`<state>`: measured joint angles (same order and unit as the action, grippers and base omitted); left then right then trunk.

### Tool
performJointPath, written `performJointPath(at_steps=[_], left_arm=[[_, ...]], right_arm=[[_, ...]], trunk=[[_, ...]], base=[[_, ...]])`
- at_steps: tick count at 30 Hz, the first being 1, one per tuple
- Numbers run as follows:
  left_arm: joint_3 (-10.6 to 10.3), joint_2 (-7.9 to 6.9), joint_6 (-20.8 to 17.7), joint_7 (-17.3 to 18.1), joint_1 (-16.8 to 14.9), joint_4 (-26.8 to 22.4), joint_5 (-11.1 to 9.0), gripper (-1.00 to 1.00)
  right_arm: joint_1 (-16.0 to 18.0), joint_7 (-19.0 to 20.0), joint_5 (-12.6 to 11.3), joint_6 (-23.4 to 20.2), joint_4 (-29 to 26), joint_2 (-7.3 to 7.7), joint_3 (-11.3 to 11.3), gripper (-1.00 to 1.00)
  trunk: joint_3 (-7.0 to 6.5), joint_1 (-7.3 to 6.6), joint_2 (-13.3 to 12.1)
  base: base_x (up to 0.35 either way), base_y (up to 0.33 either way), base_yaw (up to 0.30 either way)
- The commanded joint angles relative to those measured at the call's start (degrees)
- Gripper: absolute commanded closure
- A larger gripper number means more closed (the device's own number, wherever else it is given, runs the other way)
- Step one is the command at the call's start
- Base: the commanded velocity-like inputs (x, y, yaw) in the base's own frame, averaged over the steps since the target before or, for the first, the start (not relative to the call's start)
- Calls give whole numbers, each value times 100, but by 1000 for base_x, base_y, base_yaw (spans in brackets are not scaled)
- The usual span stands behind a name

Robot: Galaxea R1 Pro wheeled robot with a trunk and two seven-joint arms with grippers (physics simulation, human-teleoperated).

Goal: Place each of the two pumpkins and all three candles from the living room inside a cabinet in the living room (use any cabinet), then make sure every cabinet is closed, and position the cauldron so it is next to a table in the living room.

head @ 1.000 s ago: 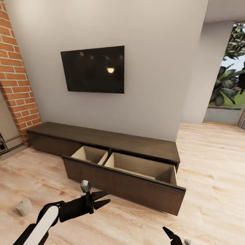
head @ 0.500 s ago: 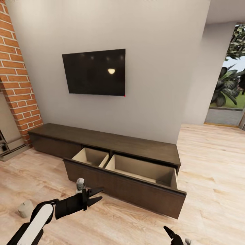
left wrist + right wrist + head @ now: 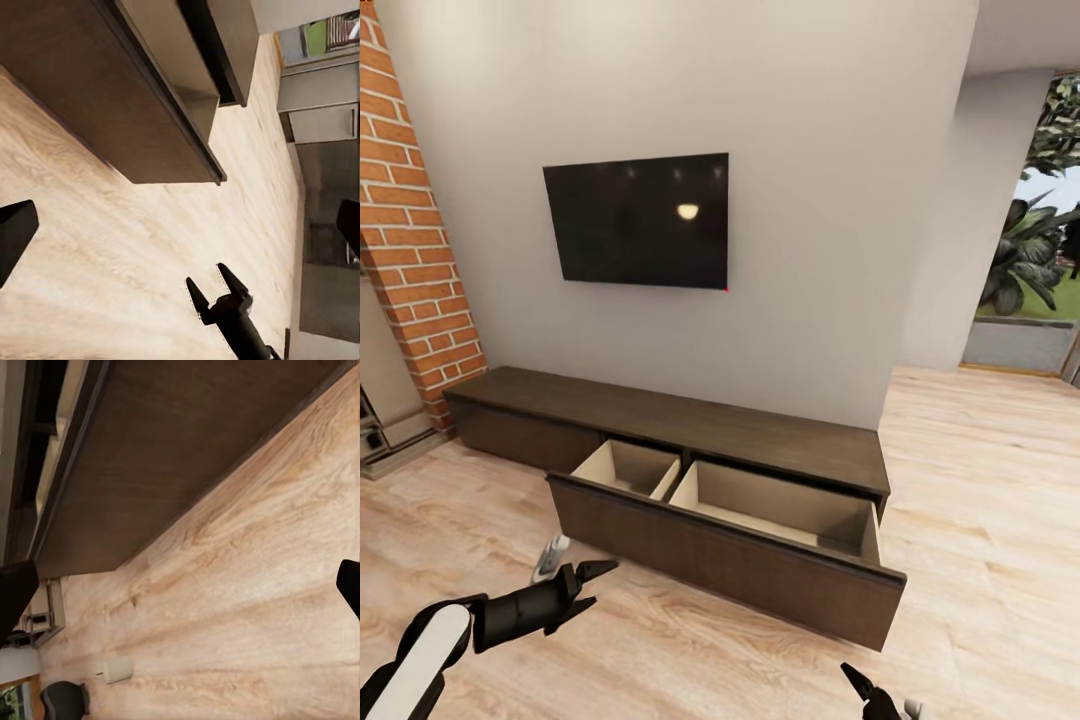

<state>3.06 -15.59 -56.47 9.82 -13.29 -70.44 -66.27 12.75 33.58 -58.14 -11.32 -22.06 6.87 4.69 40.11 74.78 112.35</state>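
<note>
One wall (image 3: 810, 200) is seen at the far side, with one dark TV (image 3: 637, 220) mounted on it. One brick column (image 3: 410, 240) stands at the far left. The wood floor (image 3: 980, 480) is spread across the near part of the room.

One long low cabinet (image 3: 660, 412) is placed against the wall, under the TV. One wide drawer (image 3: 730, 540) is pulled out toward the near side. Its pale interior is divided into two compartments, a smaller one on the left and a larger one on the right. No object can be seen inside them from the head view.

Two grippers are counted. The left gripper (image 3: 588, 585) is held low over the floor, just near the left end of the drawer front. Its two fingers are spread apart and nothing is held between them. Of the right gripper (image 3: 865, 690) only dark tips are seen at the near edge, right of centre. In the left wrist view its two fingers (image 3: 196, 298) are also seen apart, with nothing between them.

One candle (image 3: 116, 668) is seen in the right wrist view, lying on the floor, well apart from the drawer. One cauldron (image 3: 64, 700) is seen close beside it, also on the floor.
</note>
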Motion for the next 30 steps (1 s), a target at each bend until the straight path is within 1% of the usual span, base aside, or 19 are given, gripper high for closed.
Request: performJointPath(at_steps=[1, 3, 6, 7, 9, 16, 20, 22, 25, 26, 28, 30], left_arm=[[13, 5, -22, -93, -5, 9, 49, -100], [16, 17, -22, -383, -10, 14, 48, -100], [19, 23, -22, -757, -19, 4, 43, -100], [19, 22, -22, -839, -21, -9, 41, -100], [19, 18, -22, -934, -32, -28, 42, -100], [19, 5, -21, -1013, -56, -44, 63, -100], [19, 3, -15, -1018, -59, -45, 73, -100], [24, 3, -13, -1092, -59, -37, 77, -100], [29, 10, -4, -1535, -60, -40, 73, -100], [37, 20, 11, -1695, -60, -38, 72, -100], [41, 60, 39, -1990, -60, -9, 78, -100], [27, 146, 95, -2289, -60, 60, 117, -100]], right_arm=[[2, 17, -45, -9, -2, -1, 18, -100], [2, 17, 29, 144, -6, -3, 11, -100], [2, 14, 370, 312, -6, -21, 20, -100], [1, 9, 463, 335, -7, -25, 24, -100], [3, -2, 563, 359, -8, -32, 29, -100], [3, -62, 633, 374, 0, -36, 28, -100], [1, -342, 645, 361, -5, -36, 24, -100], [0, -482, 655, 356, -7, -37, 23, -100], [4, -697, 671, 347, -15, -37, 2, -100], [2, -763, 677, 345, -19, -37, -40, -100], [3, -886, 729, 344, -18, -37, -210, -100], [4, -987, 769, 342, -11, -37, -372, -100]], trunk=[[-13, -24, -39], [-49, -67, -119], [-102, -133, -239], [-120, -155, -280], [-156, -199, -360], [-282, -353, -641], [-354, -441, -801], [-390, -485, -881], [-444, -551, -1002], [-462, -573, -1042], [-497, -617, -1122], [-533, -660, -1202]], base=[[0, 0, 0], [0, 0, 0], [0, 0, 0], [0, 0, 0], [0, 0, 0], [0, 0, 44], [0, 0, 220], [0, 0, 260], [0, 0, 269], [0, 0, 272], [0, 0, 272], [0, 0, 273]])
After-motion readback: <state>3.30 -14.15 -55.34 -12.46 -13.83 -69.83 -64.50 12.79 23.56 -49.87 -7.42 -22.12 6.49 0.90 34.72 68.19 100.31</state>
